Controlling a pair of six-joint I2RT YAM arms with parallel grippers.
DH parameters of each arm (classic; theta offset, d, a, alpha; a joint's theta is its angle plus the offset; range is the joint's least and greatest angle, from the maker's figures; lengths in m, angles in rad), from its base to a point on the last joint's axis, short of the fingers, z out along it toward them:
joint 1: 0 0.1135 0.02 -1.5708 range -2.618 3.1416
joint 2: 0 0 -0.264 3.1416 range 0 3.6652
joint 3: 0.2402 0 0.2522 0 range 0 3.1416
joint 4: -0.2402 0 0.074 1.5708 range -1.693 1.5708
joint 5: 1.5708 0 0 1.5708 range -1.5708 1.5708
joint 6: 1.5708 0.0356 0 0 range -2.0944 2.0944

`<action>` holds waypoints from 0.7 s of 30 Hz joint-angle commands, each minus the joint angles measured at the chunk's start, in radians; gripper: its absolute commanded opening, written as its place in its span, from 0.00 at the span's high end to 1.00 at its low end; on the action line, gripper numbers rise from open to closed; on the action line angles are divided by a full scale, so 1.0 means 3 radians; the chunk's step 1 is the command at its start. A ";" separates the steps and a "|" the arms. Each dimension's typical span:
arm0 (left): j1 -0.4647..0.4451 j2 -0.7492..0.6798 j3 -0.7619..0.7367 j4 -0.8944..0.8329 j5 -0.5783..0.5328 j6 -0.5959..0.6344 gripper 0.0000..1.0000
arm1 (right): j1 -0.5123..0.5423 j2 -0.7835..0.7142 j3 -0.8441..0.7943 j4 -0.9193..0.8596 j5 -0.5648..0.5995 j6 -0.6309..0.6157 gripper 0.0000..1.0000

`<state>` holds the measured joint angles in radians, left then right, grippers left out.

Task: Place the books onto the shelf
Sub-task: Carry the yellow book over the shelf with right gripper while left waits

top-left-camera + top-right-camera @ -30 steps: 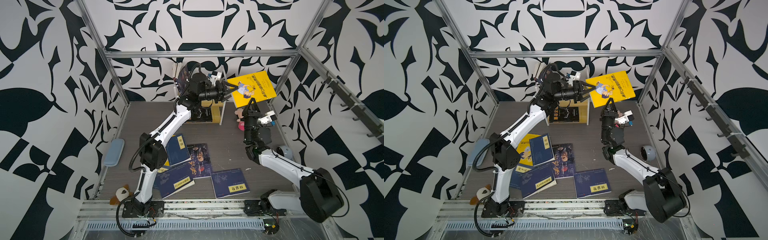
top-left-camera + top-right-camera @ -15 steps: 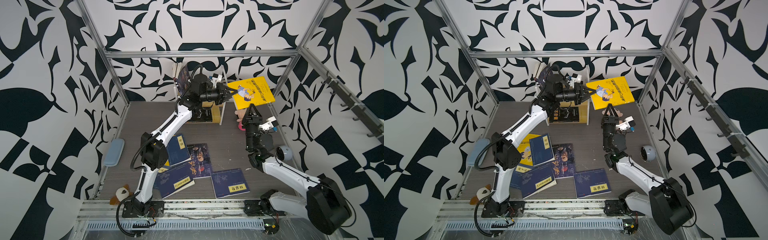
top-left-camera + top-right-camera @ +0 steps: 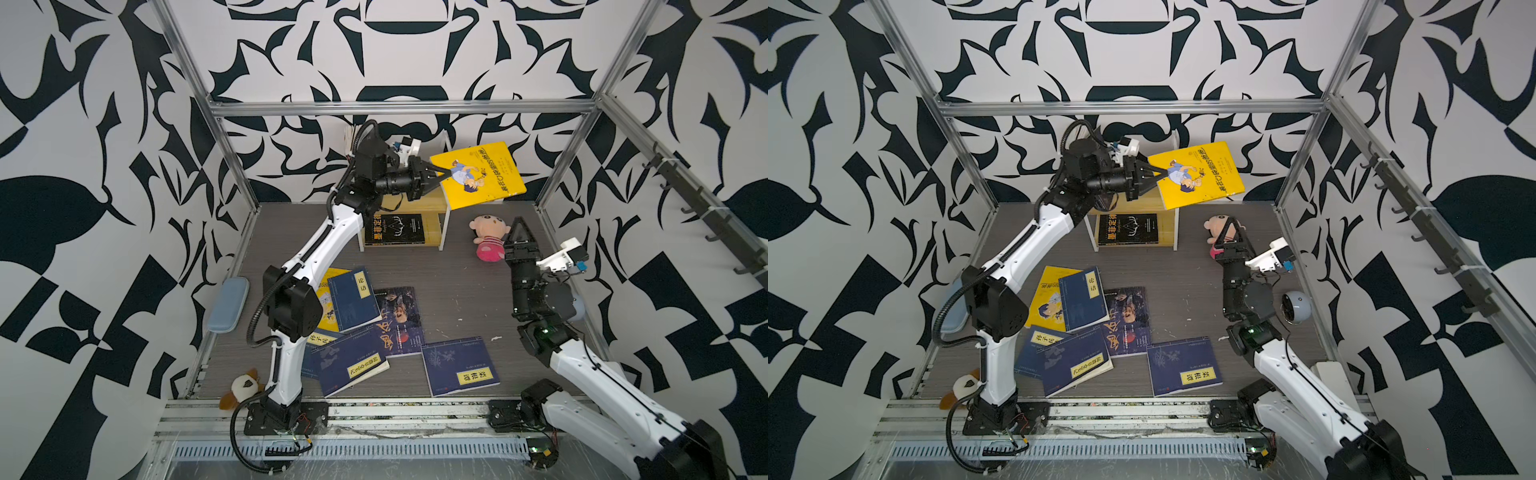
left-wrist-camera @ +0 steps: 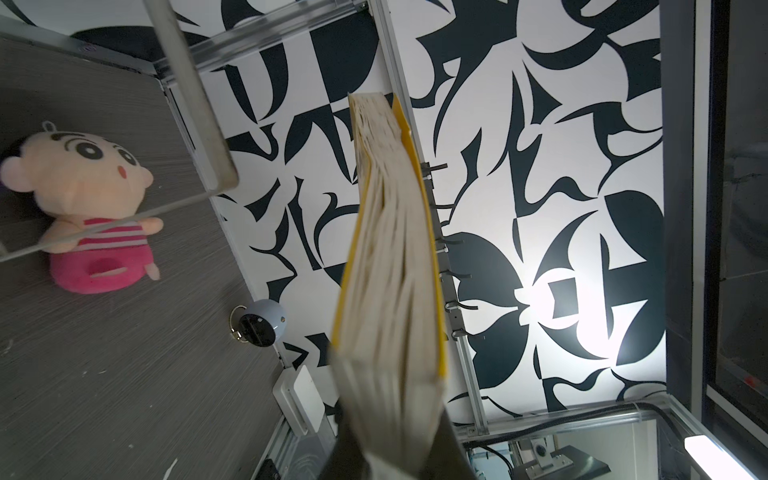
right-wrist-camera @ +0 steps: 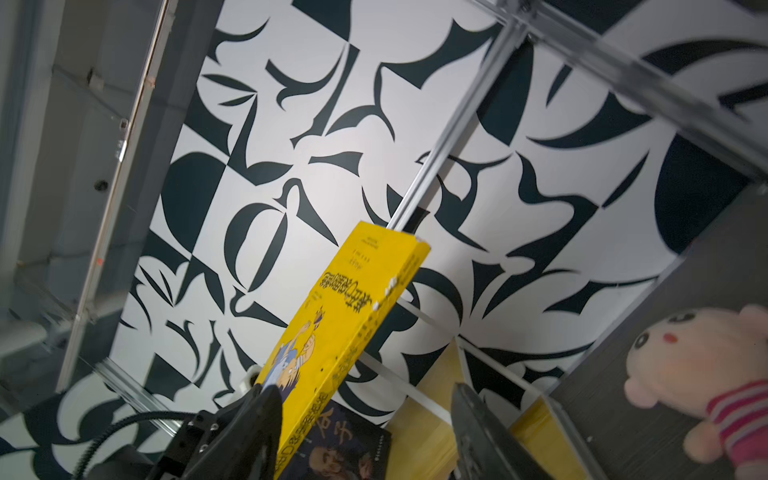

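The bright yellow book (image 3: 478,176) hangs in the air at the far end of the table (image 3: 457,299), by the upper right corner of the shelf (image 3: 445,226). It is tilted, with its cartoon cover facing up. My left pincer (image 3: 437,178) is clamped on one corner of it and carries it alone; from my left wrist I look straight along its page edges. A dark book with gold lettering (image 3: 397,228) lies flat on the shelf's lower board.

Others lie loose on the table beside my left arm. There are four navy books (image 3: 353,299) with yellow labels, a dark calligraphy book (image 3: 399,322) and a second yellow book (image 3: 326,286) half buried under them.

My right pincer (image 3: 518,226) is well apart from the held book, just beside the pink plush doll (image 3: 486,241). It points upward, with its jaws spread and nothing between them.
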<state>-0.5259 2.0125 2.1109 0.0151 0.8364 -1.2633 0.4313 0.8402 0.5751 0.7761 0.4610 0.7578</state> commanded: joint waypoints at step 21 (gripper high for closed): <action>0.0258 -0.0766 -0.0302 -0.0105 0.0361 0.0244 1.00 | 0.0398 0.0490 0.1821 -0.1777 -0.1528 -0.5502 0.28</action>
<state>-0.4553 1.8275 1.9945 -0.0582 0.9318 -1.1961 0.5415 1.0122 1.0592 0.2771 0.0177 -0.6903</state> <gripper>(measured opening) 0.138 0.719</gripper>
